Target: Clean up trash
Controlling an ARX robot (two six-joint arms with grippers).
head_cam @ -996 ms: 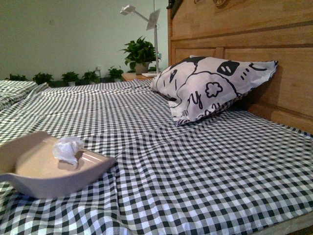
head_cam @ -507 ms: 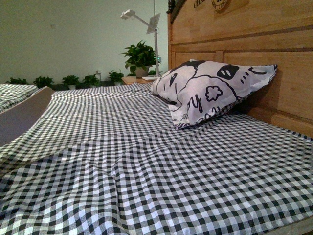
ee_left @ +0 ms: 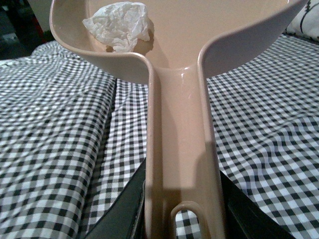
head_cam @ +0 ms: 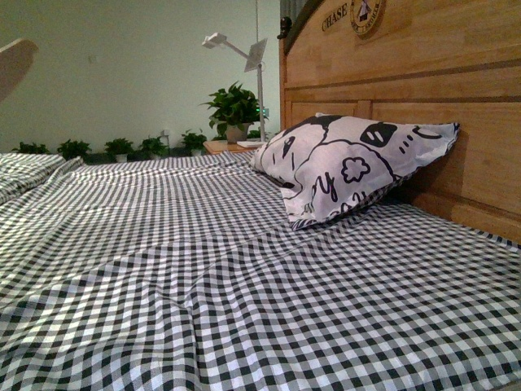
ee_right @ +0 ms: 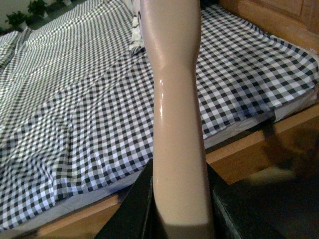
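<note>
Up on the headboard [head_cam: 423,57] we read "CHASE" beside a round emblem too small to make out. Our left gripper [ee_left: 182,199] is clamped on the dustpan [ee_left: 179,124] handle, the trash [ee_left: 119,25] lying in its scoop above the checked sheet [ee_left: 55,144]. Our right gripper [ee_right: 179,199] clasps a tan handle [ee_right: 174,99]

Trash [ee_left: 118,25]: small crumpled white paper wad. Lies loose inside the dustpan [ee_left: 209,30], near its curved back wall.
</note>
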